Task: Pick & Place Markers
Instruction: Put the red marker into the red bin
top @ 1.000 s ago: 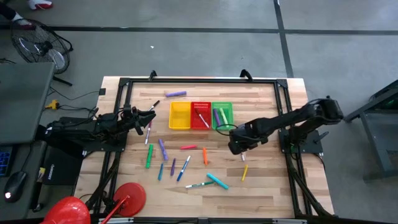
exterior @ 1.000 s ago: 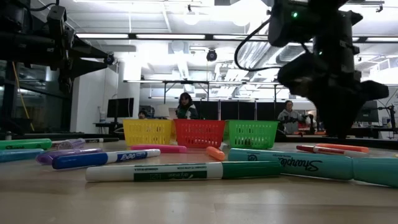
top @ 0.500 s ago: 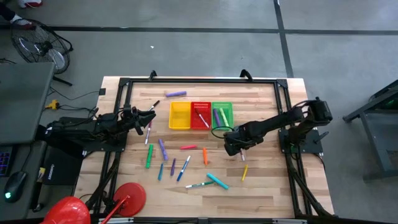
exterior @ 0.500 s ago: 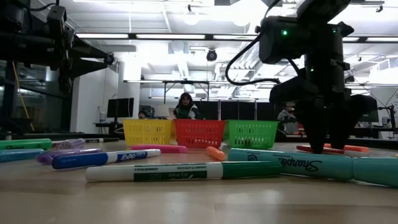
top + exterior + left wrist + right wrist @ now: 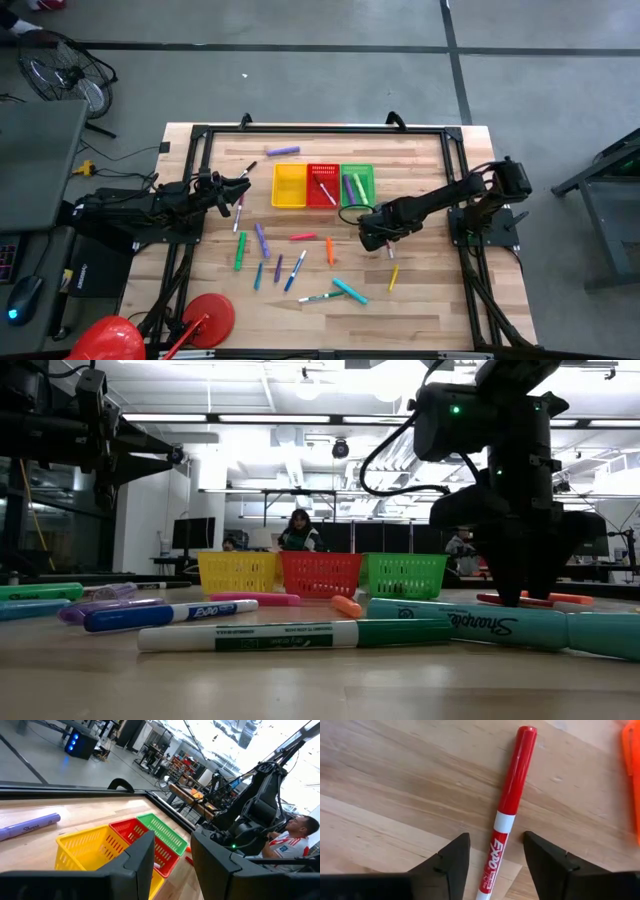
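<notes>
Red marker (image 5: 510, 800) lies flat on the table (image 5: 420, 300), right of centre, below the green basket (image 5: 357, 184). Light, rigid, round, so likely to roll; best pinched mid-barrel. Right gripper (image 5: 492, 857) straddles it, fingers apart, not yet closed. Only the right wrist view shows this; from above the arm hides it. Left gripper (image 5: 172, 857) waits half open near the left edge.

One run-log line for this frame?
right end effector: open, astride red marker on table | left end effector: idle, table's left | green basket: markers inside
</notes>
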Action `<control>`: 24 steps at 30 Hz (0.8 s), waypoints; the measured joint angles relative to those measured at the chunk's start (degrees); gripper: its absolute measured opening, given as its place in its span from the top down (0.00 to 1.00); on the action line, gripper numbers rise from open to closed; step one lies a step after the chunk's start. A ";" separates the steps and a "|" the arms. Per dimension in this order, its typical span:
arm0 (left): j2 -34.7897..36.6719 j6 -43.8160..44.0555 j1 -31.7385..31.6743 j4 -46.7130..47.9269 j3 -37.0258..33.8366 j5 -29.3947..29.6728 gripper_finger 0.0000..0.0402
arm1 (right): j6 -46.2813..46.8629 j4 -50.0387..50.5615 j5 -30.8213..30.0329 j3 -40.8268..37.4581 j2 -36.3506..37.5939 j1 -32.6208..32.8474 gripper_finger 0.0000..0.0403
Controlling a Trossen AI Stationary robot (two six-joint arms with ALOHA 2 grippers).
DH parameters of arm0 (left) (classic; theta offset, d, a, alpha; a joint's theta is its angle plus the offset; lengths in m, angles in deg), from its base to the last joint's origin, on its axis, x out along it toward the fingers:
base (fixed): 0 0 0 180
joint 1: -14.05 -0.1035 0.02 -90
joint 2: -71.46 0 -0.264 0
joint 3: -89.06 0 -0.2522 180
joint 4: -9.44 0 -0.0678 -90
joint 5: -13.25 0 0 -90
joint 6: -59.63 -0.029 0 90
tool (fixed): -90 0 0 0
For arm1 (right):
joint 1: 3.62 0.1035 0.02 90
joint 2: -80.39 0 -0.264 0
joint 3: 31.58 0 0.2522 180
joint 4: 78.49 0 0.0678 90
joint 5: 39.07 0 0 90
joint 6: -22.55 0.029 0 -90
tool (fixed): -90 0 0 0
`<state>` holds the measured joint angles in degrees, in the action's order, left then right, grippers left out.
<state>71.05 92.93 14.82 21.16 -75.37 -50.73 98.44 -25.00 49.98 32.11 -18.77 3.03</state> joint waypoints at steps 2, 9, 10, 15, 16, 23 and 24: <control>0.02 0.00 -0.01 0.00 0.00 0.02 0.68 | 0.15 -0.12 0.13 -0.02 0.00 -0.03 0.62; 0.01 0.00 -0.01 0.00 0.00 0.04 0.68 | 0.21 -0.31 0.39 -0.11 0.00 -0.11 0.73; 0.02 0.00 -0.02 0.00 0.00 0.04 0.68 | 0.20 -0.33 0.44 -0.11 0.00 -0.11 0.74; 0.00 0.00 0.00 0.00 0.00 0.04 0.68 | 0.14 -0.40 0.80 -0.11 0.00 -0.15 0.81; 0.02 0.00 -0.02 0.00 0.00 0.04 0.68 | 0.13 -0.42 0.87 -0.11 0.00 -0.15 0.82; 0.00 0.00 0.00 0.00 0.00 0.07 0.68 | -0.82 -0.48 1.38 -0.11 0.00 -0.17 0.92; 0.00 0.00 -0.02 0.00 0.00 0.07 0.68 | -1.19 -0.49 1.56 -0.11 0.00 -0.19 0.93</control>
<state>71.05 92.93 14.80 21.16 -75.37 -50.66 97.25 -25.49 51.54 32.00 -18.77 2.84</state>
